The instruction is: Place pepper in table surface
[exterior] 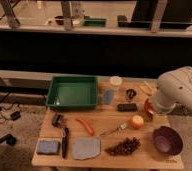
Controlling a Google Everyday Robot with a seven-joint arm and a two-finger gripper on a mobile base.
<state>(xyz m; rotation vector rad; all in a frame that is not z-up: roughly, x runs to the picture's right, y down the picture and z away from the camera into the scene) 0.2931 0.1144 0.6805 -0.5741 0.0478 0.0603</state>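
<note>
Table surface (104, 119) bears the pepper (85, 126); claw (149, 112), spread wide, hangs at its right edge, well apart

The gripper (150, 110) is at the right side of the table (104, 126), mostly hidden behind the white arm (176, 90), which the picture's right edge cuts off. A reddish thing (147, 104) beside it is half covered. The small dark thing (130, 93) nearby and the dark lump (57, 120) below the tray (71, 92) are too blurred to name.
</note>
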